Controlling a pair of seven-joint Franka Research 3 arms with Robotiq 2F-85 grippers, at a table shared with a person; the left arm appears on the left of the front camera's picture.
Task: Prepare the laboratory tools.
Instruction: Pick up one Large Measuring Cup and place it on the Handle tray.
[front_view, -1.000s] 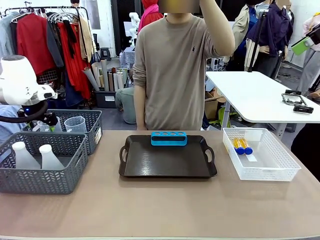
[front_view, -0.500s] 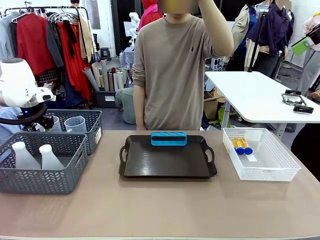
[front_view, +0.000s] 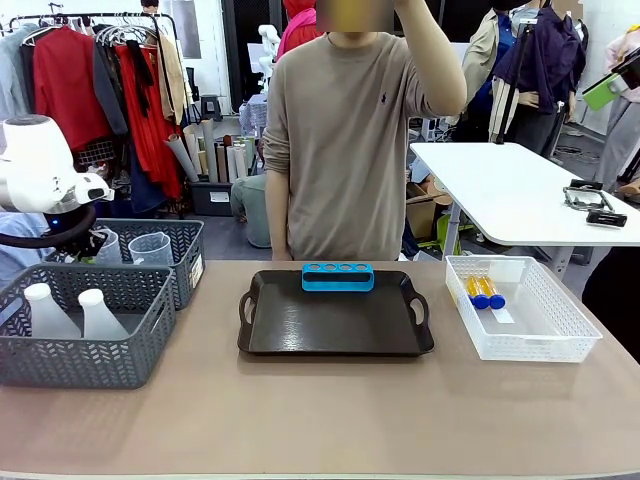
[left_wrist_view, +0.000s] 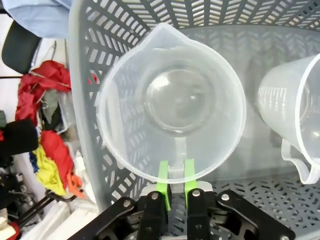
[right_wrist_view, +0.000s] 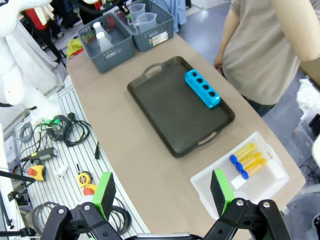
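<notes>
My left gripper (left_wrist_view: 176, 172) is pinched on the handle of the measuring jug (left_wrist_view: 175, 100), upright in the grey basket (left_wrist_view: 100, 40) straight ahead of the jaws, with a second jug (left_wrist_view: 292, 105) beside it. Two conical flasks (front_view: 50, 310) stand in the nearer grey basket (front_view: 90, 360). Tubes (front_view: 485, 292) lie in the white mesh basket (front_view: 560, 345), just ahead of my right gripper (right_wrist_view: 162, 192), whose jaws are spread wide.

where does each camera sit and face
front: robot's side, facing the person across the table; left arm shows.
left wrist: over a grey basket, looking into the measuring jug; left end effector shut on it.
right wrist: high, looking down on the tray; right end effector open.
shared: front and right wrist show the tray, blue tube rack.
</notes>
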